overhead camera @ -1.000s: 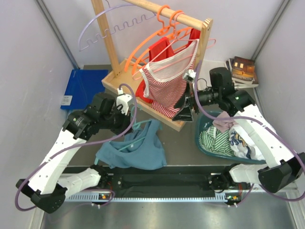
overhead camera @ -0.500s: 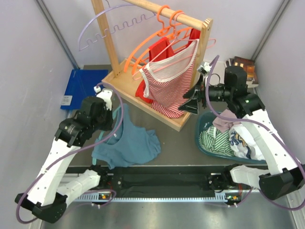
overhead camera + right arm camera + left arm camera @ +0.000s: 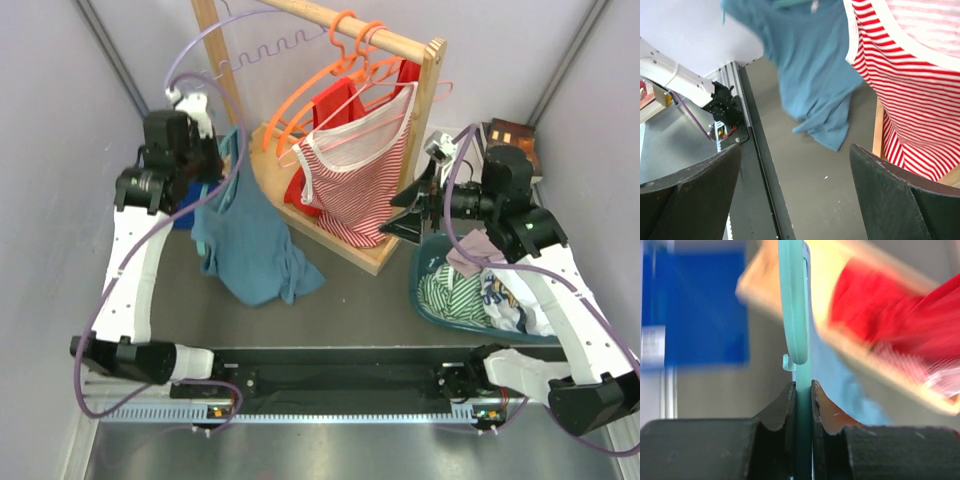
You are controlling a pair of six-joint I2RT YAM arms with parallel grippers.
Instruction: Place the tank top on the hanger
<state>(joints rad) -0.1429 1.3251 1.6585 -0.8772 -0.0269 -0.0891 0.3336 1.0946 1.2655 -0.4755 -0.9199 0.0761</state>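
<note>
- Left wrist view: the left gripper [image 3: 803, 390] has its two black fingers squeezed tight on the thin teal-green plastic hanger [image 3: 794, 305], just below its curved hook.
- The hanger's stem points straight away from the jaws, so the hook is the far end.
- Right wrist view: the right gripper [image 3: 794, 150] has its fingers wide apart with nothing between them.
- Ahead of it, well apart, hangs the soft, plain teal-blue tank top [image 3: 805, 65], beside a red-and-white striped top [image 3: 910, 90].
- Top external view: the tank top hangs long and floppy, straight down from the hanger in the left gripper.
- Its long way is up and down, and its bottom end is low, near the dark grey table [image 3: 370, 310]. I cannot tell if it touches.
- The left arm is the near one. The right arm waits on the other side, above a teal basket [image 3: 422, 295] of mixed clothes.
- Farther back stands the wooden rack [image 3: 226, 80], hard and smooth, just beside the hanging cloth.
- I think the next job is to hook the hanger onto the rack's wooden rail. I cannot tell if both shoulder straps are on the hanger.
</note>
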